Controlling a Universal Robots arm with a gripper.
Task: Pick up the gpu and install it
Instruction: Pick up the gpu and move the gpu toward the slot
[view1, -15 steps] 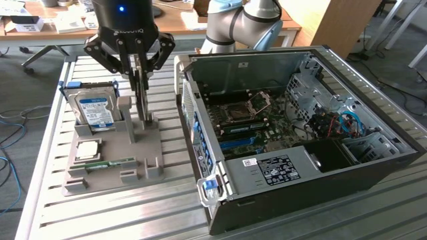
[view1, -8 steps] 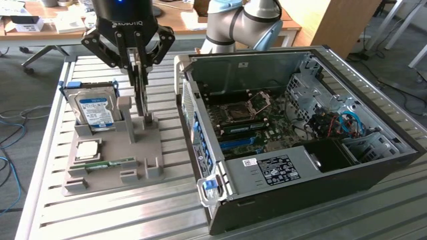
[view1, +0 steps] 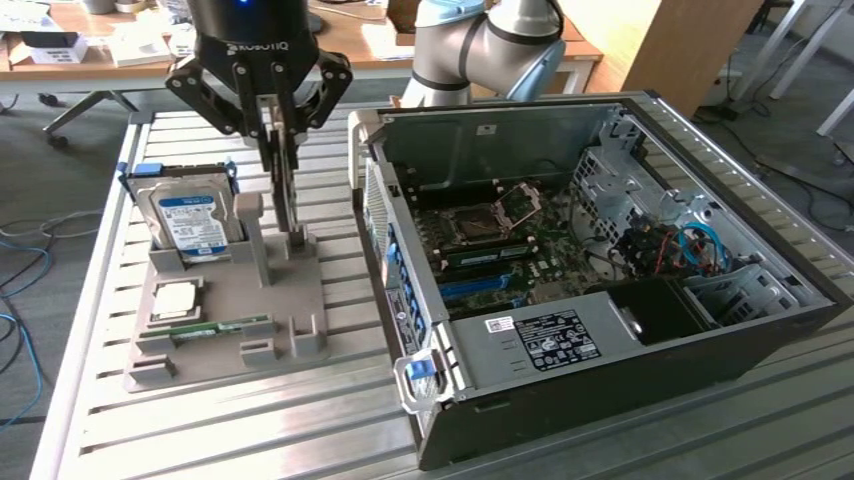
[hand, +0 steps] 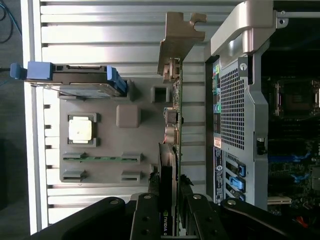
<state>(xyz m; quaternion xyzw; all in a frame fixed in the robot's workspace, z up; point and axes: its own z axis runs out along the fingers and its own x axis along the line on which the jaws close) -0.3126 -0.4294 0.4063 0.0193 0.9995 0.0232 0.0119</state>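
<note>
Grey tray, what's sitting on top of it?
A blue-labelled hard drive standing up, a square processor chip lying flat, and a green memory stick in its slot. The slots under them are covered.

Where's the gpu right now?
In the exterior view the gpu stands on edge, gripped in the claw over the grey holder tray on that view's left, between the hard drive and the open computer case.
</note>
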